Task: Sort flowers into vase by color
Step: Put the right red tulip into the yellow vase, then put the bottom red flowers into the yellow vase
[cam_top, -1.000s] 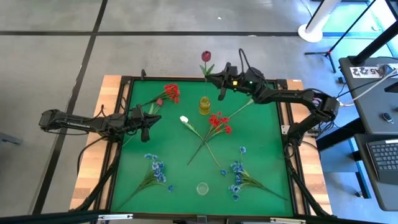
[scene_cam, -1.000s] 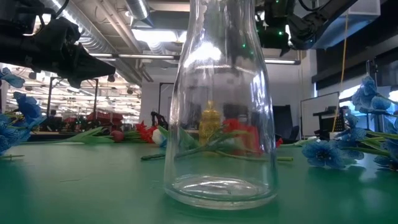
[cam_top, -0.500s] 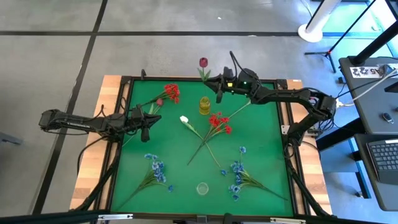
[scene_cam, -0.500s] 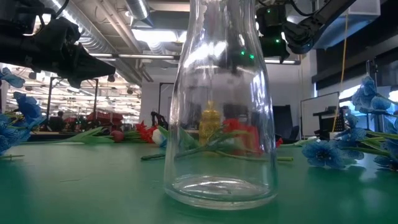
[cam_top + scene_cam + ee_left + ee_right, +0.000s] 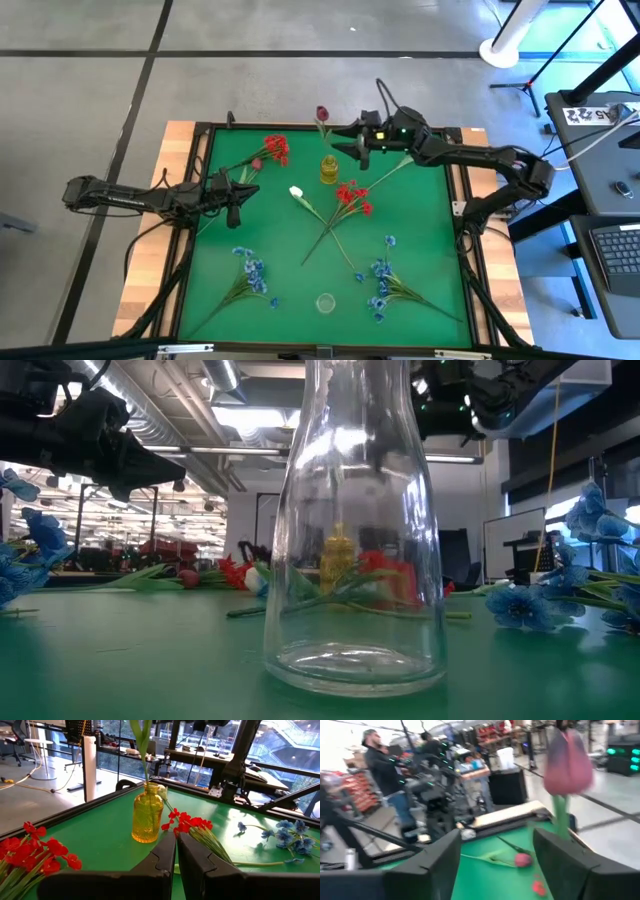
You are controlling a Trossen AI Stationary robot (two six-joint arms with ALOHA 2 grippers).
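Observation:
A yellow vase (image 5: 329, 170) stands at the table's far middle. A dark maroon bud (image 5: 322, 113) on a green stem (image 5: 142, 742) rises out of its neck. My right gripper (image 5: 357, 143) hovers open just right of that flower. In the right wrist view the bud (image 5: 567, 762) and its stem show just beyond my right gripper (image 5: 497, 850), near one fingertip. My left gripper (image 5: 237, 195) waits shut over the table's left side, holding nothing. Red blooms (image 5: 275, 148) lie far left. More red blooms (image 5: 352, 195) and a white bud (image 5: 296, 192) lie at the centre.
A clear glass vase (image 5: 325, 302) stands near the front edge and fills the low view (image 5: 350, 540). Blue sprays lie on the table at the near left (image 5: 252, 270) and the near right (image 5: 380, 285). A person (image 5: 382, 765) stands in the room beyond the table.
My right gripper has opened and let go of the maroon flower, moving a little toward the table's front edge. The flower has sunk lower into the yellow vase, so its bud now stands nearer the vase's neck.

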